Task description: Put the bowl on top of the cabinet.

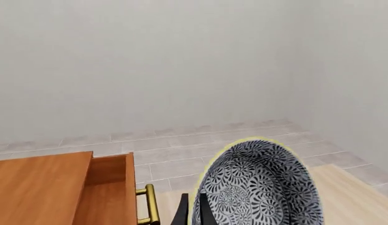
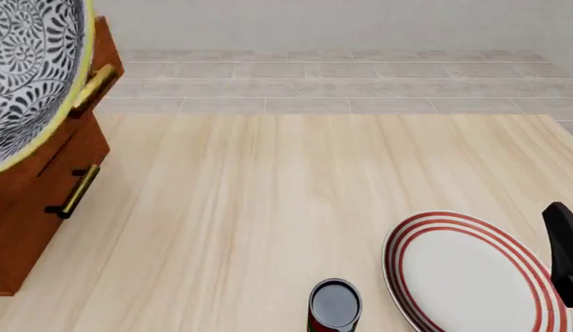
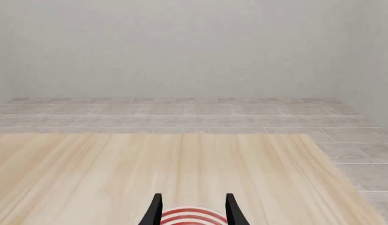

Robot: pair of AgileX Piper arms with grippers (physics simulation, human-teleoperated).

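Your left gripper pinches the bowl tilted beside the cabinet; letting go short of its top drops it.

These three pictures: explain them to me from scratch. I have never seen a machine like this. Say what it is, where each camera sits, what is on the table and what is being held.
This is a computer simulation of two robot arms at a table, each ending in a two-fingered hand.

The front view looks forward and down from above the arms' own side. On the table stand a reddish-brown cabinet with brass handles, a white plate with red rings, and a dark can.

The left wrist view comes from a camera behind the left hand. It holds the patterned bowl lifted beside the cabinet's open top drawer, not yet set down.

The right wrist view looks along the right hand, whose fingers are spread, holding nothing, over the plate.
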